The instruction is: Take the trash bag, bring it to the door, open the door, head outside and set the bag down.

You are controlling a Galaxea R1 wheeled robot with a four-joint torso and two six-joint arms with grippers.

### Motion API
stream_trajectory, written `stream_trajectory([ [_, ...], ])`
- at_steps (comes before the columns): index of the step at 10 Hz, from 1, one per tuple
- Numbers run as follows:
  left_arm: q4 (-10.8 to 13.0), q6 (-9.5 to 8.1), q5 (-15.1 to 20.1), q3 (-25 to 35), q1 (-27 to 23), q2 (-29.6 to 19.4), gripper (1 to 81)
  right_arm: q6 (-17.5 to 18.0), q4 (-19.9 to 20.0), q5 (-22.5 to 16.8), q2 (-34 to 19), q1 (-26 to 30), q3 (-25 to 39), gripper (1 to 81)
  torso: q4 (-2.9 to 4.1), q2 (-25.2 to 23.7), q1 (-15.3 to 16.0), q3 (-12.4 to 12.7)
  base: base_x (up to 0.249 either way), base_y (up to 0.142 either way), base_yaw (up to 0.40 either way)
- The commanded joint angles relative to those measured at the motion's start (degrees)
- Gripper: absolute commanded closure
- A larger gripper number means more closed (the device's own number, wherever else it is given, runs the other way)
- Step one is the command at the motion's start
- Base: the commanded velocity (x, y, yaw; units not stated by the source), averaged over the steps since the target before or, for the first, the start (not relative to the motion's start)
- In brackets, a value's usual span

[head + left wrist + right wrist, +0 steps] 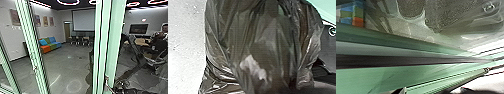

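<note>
The dark, see-through trash bag hangs close before the left wrist camera, with a crumpled whitish scrap showing in its lower part. Its folds draw together towards my left gripper, which holds it. In the head view, a pale green door frame stands upright just ahead, right of centre, with small metal hardware low on its edge. The right wrist view has a green frame with a dark strip running along it, close to the camera. How my right gripper stands cannot be made out.
Another green post rises at the left. Beyond the glass are a colourful couch, a projection screen and chairs. At the right edge, a person is beside a table and a chair.
</note>
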Motion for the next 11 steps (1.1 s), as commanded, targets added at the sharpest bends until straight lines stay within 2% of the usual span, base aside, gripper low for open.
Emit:
stream_trajectory([
  [1, -0.7, -0.18, 3.5, -0.2, -3.0, -0.9, 81.1, 2.3, -1.3, 2.4, 3.2, 6.4, -1.2, 1.0, 0.00, 0.0, 0.0, -3.2, 0.000, 0.000, 0.000],
  [3, -0.7, -0.18, 3.5, -0.2, -2.8, -1.1, 81.1, 2.3, -1.3, 2.4, 2.3, 7.4, -1.3, 1.0, 0.00, 0.0, 0.0, -6.9, 0.000, 0.000, 0.000],
  [4, -0.7, -0.18, 3.5, -0.2, -2.8, -1.1, 81.1, 2.3, -1.3, 2.4, 1.7, 8.0, -1.3, 1.0, 0.00, 0.0, 0.0, -4.2, 0.000, 0.000, 0.000],
  [5, -0.7, -0.27, 3.6, -0.2, -2.8, -1.2, 81.1, 2.3, -1.3, 2.4, 0.8, 8.6, -1.4, 1.0, -0.02, -0.1, 0.0, -5.7, 0.000, 0.000, 0.000],
  [7, -0.7, -0.27, 3.6, -0.2, -2.6, -1.2, 81.1, 2.3, -1.3, 2.3, -0.2, 10.2, -1.7, 1.0, -0.02, 0.0, 0.0, -6.6, 0.000, 0.000, 0.000],
  [11, -0.7, -0.27, 3.6, -0.2, -2.3, -1.0, 81.1, 2.2, -2.1, 2.3, -1.7, 12.6, -1.7, 1.0, 0.00, 0.1, 0.2, -6.7, 0.000, 0.000, 0.000],
])
